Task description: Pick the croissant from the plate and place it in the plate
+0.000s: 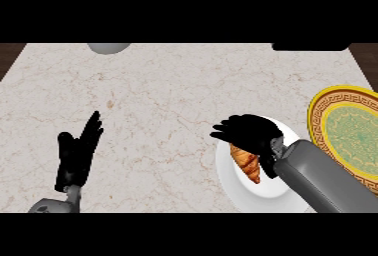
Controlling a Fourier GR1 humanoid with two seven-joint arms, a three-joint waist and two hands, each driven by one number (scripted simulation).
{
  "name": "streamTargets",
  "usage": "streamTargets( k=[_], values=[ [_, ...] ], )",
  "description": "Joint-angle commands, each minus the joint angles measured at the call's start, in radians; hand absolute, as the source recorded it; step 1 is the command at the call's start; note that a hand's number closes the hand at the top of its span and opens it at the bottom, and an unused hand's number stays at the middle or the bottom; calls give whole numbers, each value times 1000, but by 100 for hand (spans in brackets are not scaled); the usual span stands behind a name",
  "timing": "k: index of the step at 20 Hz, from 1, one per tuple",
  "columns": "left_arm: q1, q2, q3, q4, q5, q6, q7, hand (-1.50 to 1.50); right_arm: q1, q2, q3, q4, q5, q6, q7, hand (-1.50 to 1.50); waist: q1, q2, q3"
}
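A golden-brown croissant (246, 163) lies on a white plate (231, 177) at the lower right of the counter. My right hand (249, 131) hovers over the plate's upper part, fingers stretched out to the left above the croissant's top end; whether they touch it I cannot tell. A second plate (323, 107), yellow-rimmed with a green patterned centre, sits at the right edge, partly behind my right forearm. My left hand (77, 152) rests open at the lower left, fingers straight and pointing up, holding nothing.
A grey rounded object (109, 47) shows at the counter's far edge, upper left. A dark shape (310, 46) sits at the far edge, upper right. The marble counter (170, 90) spreads between the two hands.
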Motion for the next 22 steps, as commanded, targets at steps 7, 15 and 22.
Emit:
streamTargets(
  k=[7, 15, 22],
  values=[
    [-11, -58, 41, 16, -55, -24, 12, 0, 51, 80, -57, 76, 154, -2, -82, -150, -1, 0, 0],
    [7, -85, 68, 26, -95, -56, -13, 0, 81, 112, -89, 111, 267, -9, -141, 150, -3, 0, 0],
    [-13, -128, 35, -1, -156, -12, 47, 0, 1, 114, -113, 280, 344, -229, -312, 150, 2, 2, 0]
  ],
)
